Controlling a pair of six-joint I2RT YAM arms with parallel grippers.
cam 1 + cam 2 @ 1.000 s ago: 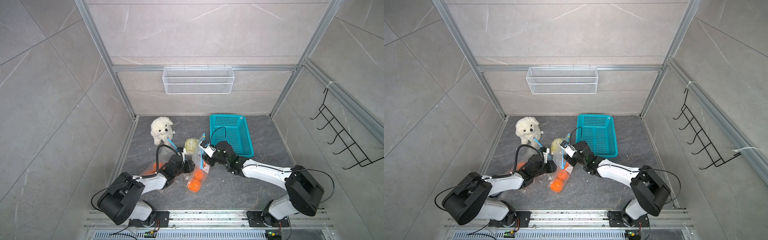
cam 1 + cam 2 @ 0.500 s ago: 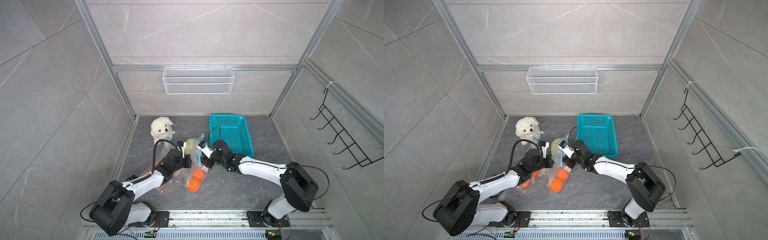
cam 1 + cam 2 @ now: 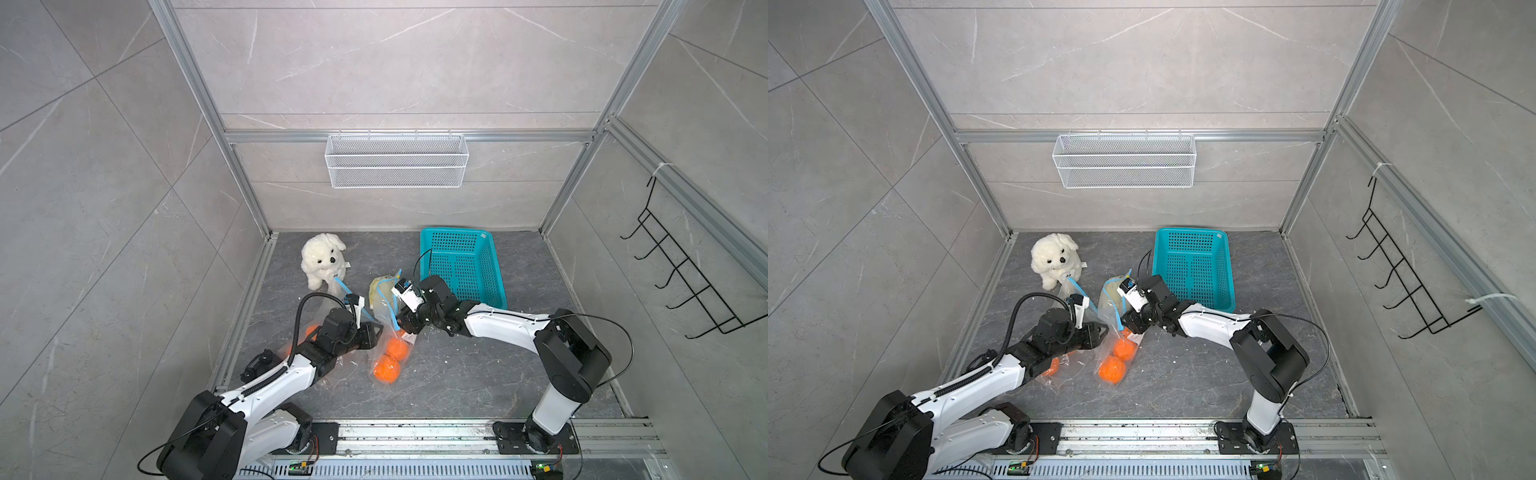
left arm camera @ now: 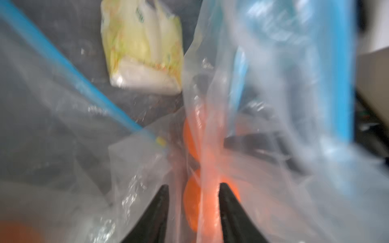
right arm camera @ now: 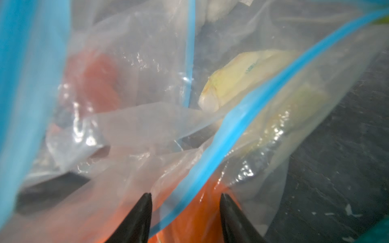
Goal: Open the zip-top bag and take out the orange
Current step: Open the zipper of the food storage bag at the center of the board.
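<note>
The clear zip-top bag [image 3: 379, 353] with a blue zip strip lies mid-floor, and two oranges [image 3: 395, 350] [image 3: 386, 370] show inside it. My left gripper [image 3: 373, 333] sits at the bag's left side. It is open in the left wrist view [image 4: 193, 187], with bag film and an orange [image 4: 192, 202] between its fingers. My right gripper [image 3: 401, 326] is at the bag's mouth. Its jaws stand apart [image 5: 186, 196], the zip strip [image 5: 242, 117] runs between them, and an orange [image 5: 202, 212] lies behind the film.
A second clear bag [image 3: 1059, 380] holding oranges lies under my left arm. A third bag [image 3: 380, 291] with pale yellow-green contents stands behind. A white plush dog [image 3: 322, 259] sits back left and a teal basket [image 3: 461, 266] back right. A wire shelf [image 3: 397, 166] hangs on the back wall.
My left gripper closed, then opened again beside the bag. My right gripper dropped slightly toward the oranges at the bag's mouth.
</note>
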